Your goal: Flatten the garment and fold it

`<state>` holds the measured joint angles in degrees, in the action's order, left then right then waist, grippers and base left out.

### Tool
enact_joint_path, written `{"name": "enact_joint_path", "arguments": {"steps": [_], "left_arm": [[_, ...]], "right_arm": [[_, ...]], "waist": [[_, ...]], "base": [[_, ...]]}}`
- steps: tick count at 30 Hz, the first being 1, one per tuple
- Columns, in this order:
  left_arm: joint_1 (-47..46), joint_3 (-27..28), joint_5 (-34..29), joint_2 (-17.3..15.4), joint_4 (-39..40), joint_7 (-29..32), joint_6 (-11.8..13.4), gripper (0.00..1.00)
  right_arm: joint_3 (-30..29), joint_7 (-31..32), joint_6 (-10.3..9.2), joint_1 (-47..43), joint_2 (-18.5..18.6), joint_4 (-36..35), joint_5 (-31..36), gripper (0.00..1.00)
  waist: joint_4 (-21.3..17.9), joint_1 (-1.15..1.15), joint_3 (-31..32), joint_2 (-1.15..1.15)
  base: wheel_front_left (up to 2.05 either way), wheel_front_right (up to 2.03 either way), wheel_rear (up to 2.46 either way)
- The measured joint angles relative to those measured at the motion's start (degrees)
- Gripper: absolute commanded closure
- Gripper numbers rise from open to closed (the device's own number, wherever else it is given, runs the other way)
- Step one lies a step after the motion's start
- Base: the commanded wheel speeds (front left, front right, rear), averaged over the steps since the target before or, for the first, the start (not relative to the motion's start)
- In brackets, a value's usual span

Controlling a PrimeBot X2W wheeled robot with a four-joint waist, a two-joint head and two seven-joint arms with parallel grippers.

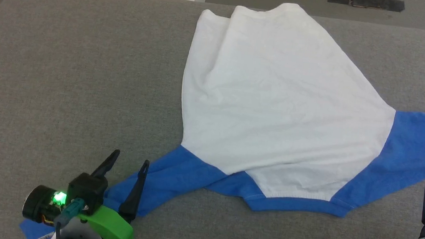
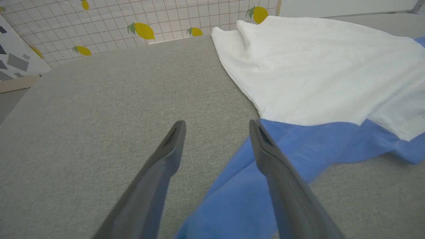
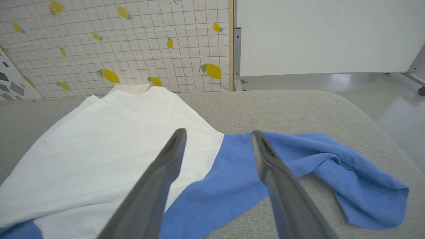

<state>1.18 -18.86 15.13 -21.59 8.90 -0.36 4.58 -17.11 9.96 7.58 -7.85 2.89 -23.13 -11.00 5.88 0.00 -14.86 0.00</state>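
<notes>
Just one garment [image 1: 275, 102], one table [image 1: 67, 64].

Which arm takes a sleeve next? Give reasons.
Likely left: left tool, open, has one finger over the garment at its blue sleeve; right tool, open, sits near the shoulder, far from the crumpled cuff.

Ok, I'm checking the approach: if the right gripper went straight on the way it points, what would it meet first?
Most likely nothing on the table: the open right gripper points almost level and would pass over the garment. How high it hangs above the cloth is unclear.
</notes>
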Motion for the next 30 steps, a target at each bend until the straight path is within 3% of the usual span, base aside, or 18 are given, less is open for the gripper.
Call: {"name": "enact_joint_path", "arguments": {"steps": [6, 16, 17, 18, 24, 30], "left_arm": [[-1.0, -2.2, 1.3, -4.6, -2.4, 9.6, -5.4, 0.0], [-5.4, -5.7, 3.6, -7.5, -9.0, 18.1, -9.9, 0.0], [-5.7, -6.0, 4.2, -7.7, -9.2, 19.0, -10.1, 0.73], [-6.3, -6.3, 4.5, -8.1, -9.5, 19.3, -10.4, 1.0], [-7.8, -6.2, 4.8, -7.5, -10.7, 15.9, -10.3, 1.0], [-8.7, -2.1, 4.5, -8.5, -8.9, 11.6, -7.0, 1.0]], "right_arm": [[0.9, -0.6, 0.0, 0.2, 0.0, 0.5, 0.2, 0.0], [1.5, -0.4, 0.0, 0.7, 0.0, 0.9, 0.3, 0.0], [1.5, -0.4, 0.0, 0.8, 0.0, 0.9, 0.3, 0.0], [1.6, -0.4, 0.0, 0.8, 0.0, 0.9, 0.3, 0.0], [1.5, -0.4, 0.0, 0.9, 0.0, 0.8, 0.3, 0.0], [1.1, 0.1, 0.0, 0.8, 0.0, 0.5, 0.3, 0.0]], "waist": [[-1.5, 0.0, -0.3, 0.0], [-2.6, 0.0, -2.1, 0.0], [-2.6, 0.0, -2.3, 0.0], [-2.7, 0.0, -2.5, 0.0], [-2.8, 0.0, -2.6, 0.0], [-2.4, 0.0, -1.8, 0.0]], "base": [[0.0, 0.0, 0.0], [0.0, 0.0, 0.0], [0.0, 0.0, 0.0], [0.0, 0.0, 0.0], [0.0, 0.0, 0.0], [0.0, 0.0, 0.0]]}}
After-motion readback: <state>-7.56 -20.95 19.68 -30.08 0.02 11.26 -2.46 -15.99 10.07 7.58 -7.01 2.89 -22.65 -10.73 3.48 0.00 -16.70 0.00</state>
